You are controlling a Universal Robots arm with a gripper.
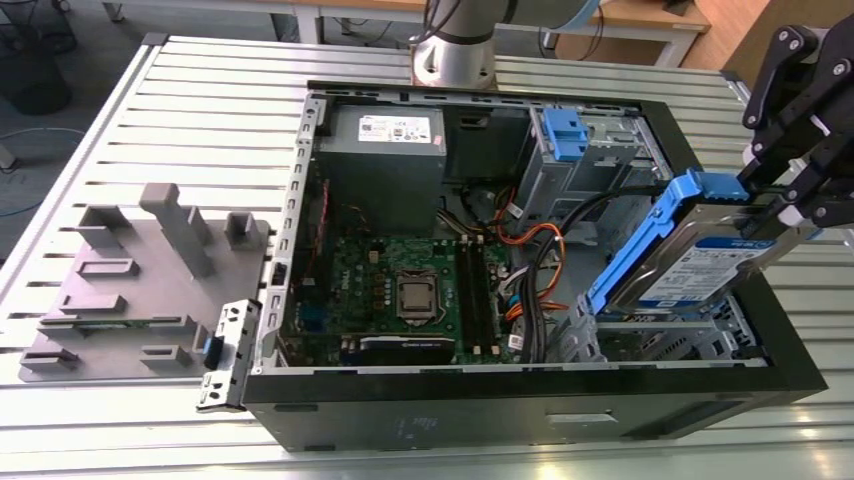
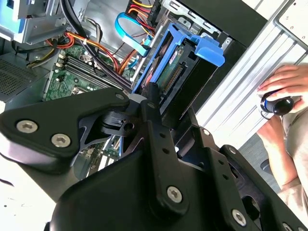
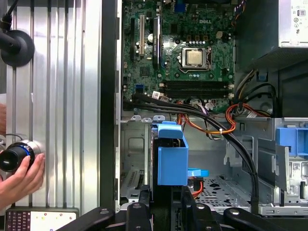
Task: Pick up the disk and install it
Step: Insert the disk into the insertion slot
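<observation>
Gripper (image 2: pixel 144 103) links sit closest to the lens in the second wrist view, with the fingers (image 2: pixel 153 110) clenched on the disk (image 2: pixel 180 65). In the exterior view the disk (image 1: pixel 701 260) hangs tilted at right of frame, label side showing and blue frame edge toward frame centre, with the gripper (image 1: pixel 781 195) on its upper end. It is over the right-end bay of the open case (image 1: pixel 507 410), low end near the bay metal; contact cannot be told. Cables (image 1: pixel 534 245) run just beside it. Motherboard (image 1: pixel 400 290) lies mid-frame, drive cage (image 1: pixel 567 140) upper right, power supply (image 1: pixel 384 140) upper centre. Case rests on the slatted surface (image 1: pixel 187 110), and a grey fixture (image 1: pixel 134 280) lies at left. A hand (image 3: pixel 21 178) grips a knob in the first wrist view.
</observation>
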